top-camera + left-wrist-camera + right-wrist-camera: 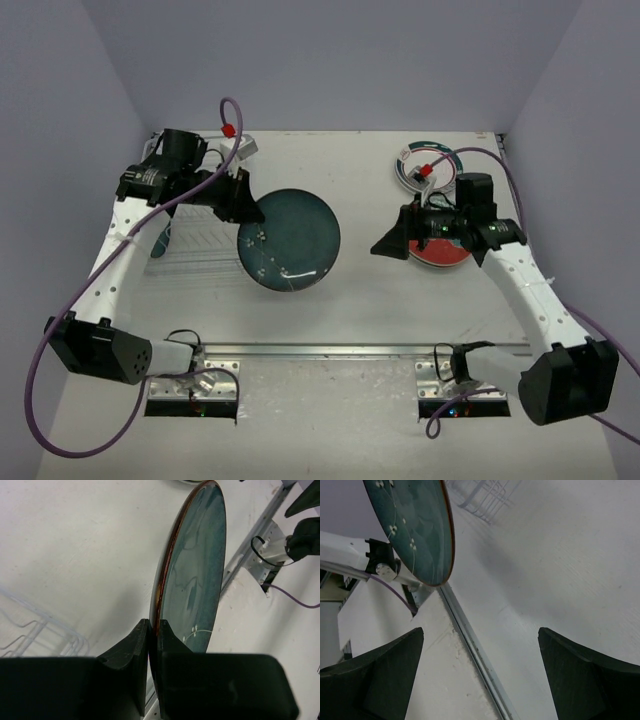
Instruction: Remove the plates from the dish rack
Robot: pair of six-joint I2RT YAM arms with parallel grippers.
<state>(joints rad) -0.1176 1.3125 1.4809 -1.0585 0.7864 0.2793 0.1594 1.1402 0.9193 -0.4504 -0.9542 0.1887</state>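
Left fingers [127, 655] clamp the rim of the teal-blue plate [197, 570]. A rim pinch is the only hold that a flat plate offers. The plate hangs mid-table, just right of the dish rack [195, 250] and out of it. The right gripper [392, 240] is spread wide and empty, facing the plate, probably for a handover. Under it lies the red-rimmed plate [445, 258], and farthest back the green-rimmed plate [408, 165]. These 2 are already unloaded.

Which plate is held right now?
The flowered teal-blue round plate, its rim pinched between the fingers of the left gripper. The other plates are unheld.
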